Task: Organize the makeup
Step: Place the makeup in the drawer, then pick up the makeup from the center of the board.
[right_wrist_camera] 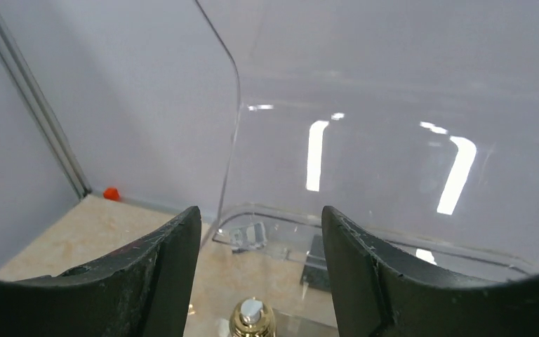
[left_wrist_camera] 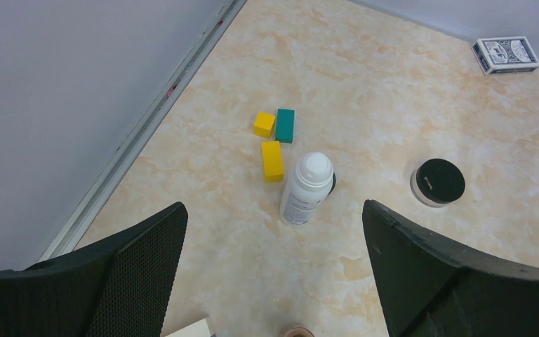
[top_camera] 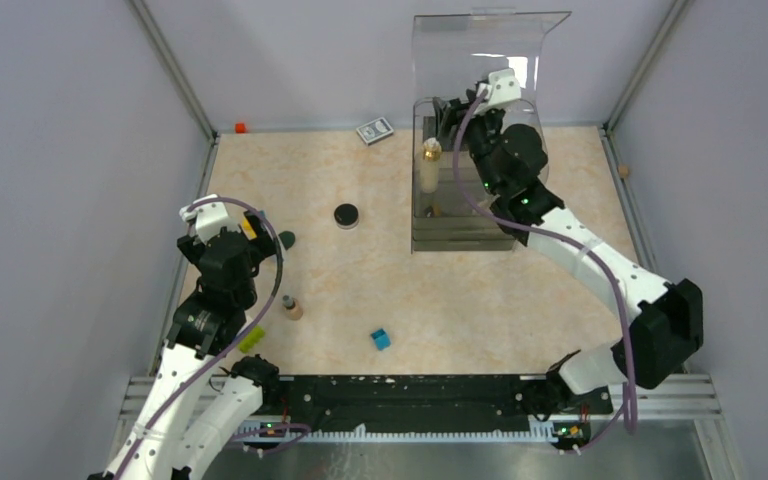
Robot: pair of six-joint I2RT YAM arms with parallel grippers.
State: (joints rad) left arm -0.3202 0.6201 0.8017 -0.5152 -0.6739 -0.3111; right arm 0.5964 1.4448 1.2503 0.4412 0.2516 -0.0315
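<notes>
My left gripper (left_wrist_camera: 274, 210) is open and empty, held above the table's left side (top_camera: 256, 248). Ahead of it a white bottle (left_wrist_camera: 307, 188) stands upright, with a dark disc (left_wrist_camera: 331, 184) just behind it. A black round compact (top_camera: 346, 215) lies mid-table, to the right in the left wrist view (left_wrist_camera: 438, 182). A tan tube (top_camera: 291, 307) lies near the left arm. My right gripper (top_camera: 450, 120) is open and empty (right_wrist_camera: 260, 210), above a gold-capped bottle (top_camera: 430, 165) standing in the clear organizer (top_camera: 460, 235). Its gold cap (right_wrist_camera: 251, 319) sits below the jaws.
Two yellow blocks (left_wrist_camera: 272, 161) and a teal block (left_wrist_camera: 285, 125) lie beside the white bottle. A blue cube (top_camera: 380, 339) and a yellow-green block (top_camera: 251, 340) sit near the front. The grey card box (top_camera: 374, 131) is at the back. Walls enclose the table.
</notes>
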